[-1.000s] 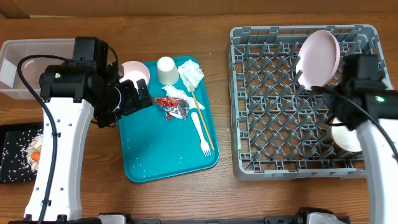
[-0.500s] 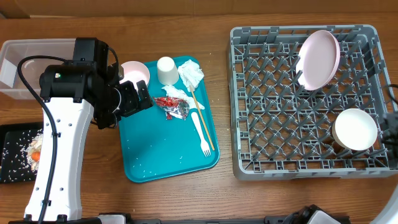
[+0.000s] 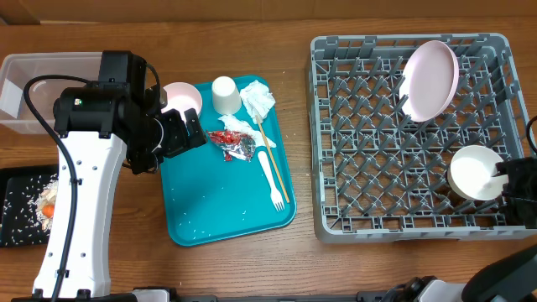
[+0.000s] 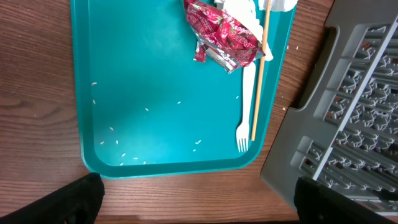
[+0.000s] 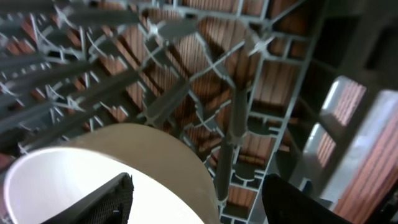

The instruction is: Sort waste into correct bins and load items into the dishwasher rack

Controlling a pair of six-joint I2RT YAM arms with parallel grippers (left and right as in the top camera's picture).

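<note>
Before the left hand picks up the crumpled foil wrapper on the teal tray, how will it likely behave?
The foil wrapper looks thin and crumpled, so probably light and easily crushed. Its shiny surface may slip. It lies against the white fork, so pushing it could shift the fork.

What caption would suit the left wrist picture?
Teal tray holding foil wrapper, fork and chopstick, beside the grey rack.
</note>
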